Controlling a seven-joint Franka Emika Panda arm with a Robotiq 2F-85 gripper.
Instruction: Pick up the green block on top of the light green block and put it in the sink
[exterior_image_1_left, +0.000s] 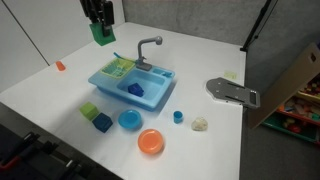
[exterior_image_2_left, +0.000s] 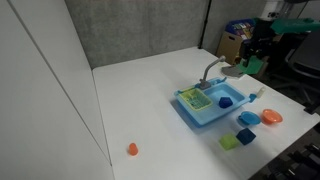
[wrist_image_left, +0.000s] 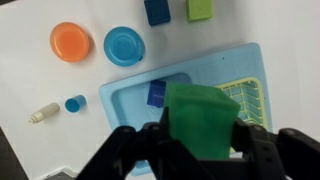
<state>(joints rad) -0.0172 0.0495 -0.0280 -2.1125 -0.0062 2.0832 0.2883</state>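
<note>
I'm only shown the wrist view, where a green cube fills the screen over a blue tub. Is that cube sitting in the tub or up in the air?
Observer: Up in the air. In an exterior view the pincer holds the green block well above the sink.
Visitor: Does the tub have a tap?
Observer: Yes, a grey faucet rises from its rim.
Visitor: Anything on the table I miss?
Observer: A small orange object lies alone, far from the sink.
</note>
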